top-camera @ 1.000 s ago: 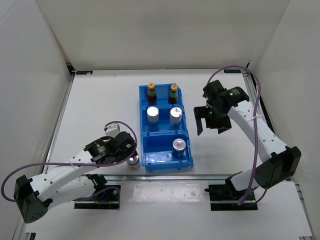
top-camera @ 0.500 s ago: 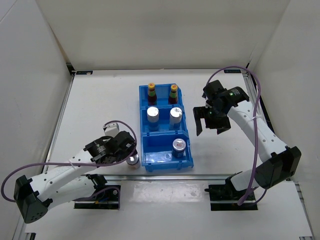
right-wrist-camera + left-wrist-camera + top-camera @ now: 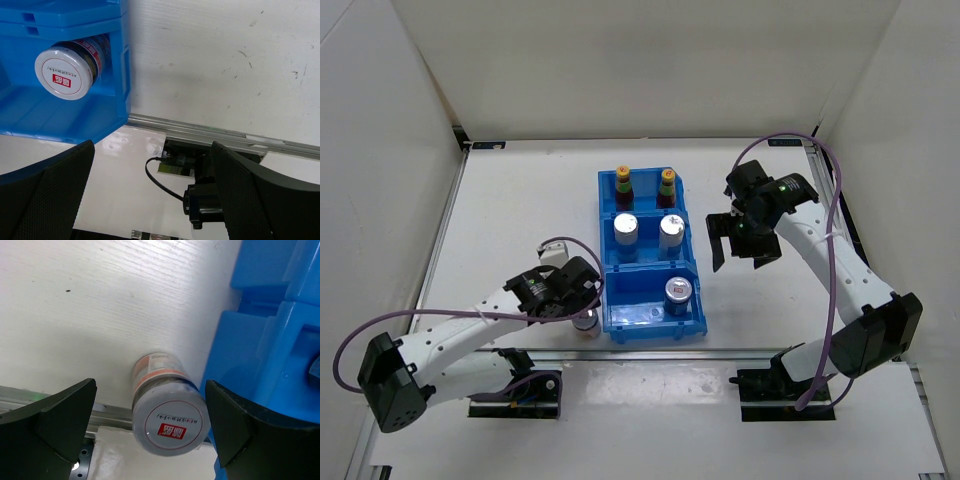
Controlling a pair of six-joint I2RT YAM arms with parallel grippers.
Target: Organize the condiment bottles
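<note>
Top view: blue bin (image 3: 603,250) is sitting mid-desk (image 3: 520,220) in three compartments. First condiment bottle (image 3: 623,186) and second condiment bottle (image 3: 667,185) are standing upright side by side, apart, in the compartment toward the top of the frame, one near each side wall. Two middle cans (image 3: 625,229) are occupying the centre compartment. A single can (image 3: 679,292) is sitting in the lower one, toward its right wall. Left gripper (image 3: 586,305) is hanging at the bin's lower-left corner over a loose can (image 3: 585,322). In the left wrist view this gripper (image 3: 150,427) is spread wide, the loose can (image 3: 170,425) standing between its fingers (image 3: 55,425), nearer the right-hand finger; cannot tell whether they are touching. The can is standing just beside the bin's outer wall (image 3: 250,345), with the desk's edge rail (image 3: 110,412) close below it and bare desk opening toward upper left. Right gripper (image 3: 741,249) is hovering wide open over bare desk right of the bin, clear of its wall. In its wrist view this gripper (image 3: 152,200) is gripping nothing, with the bin (image 3: 60,115) at upper left.
</note>
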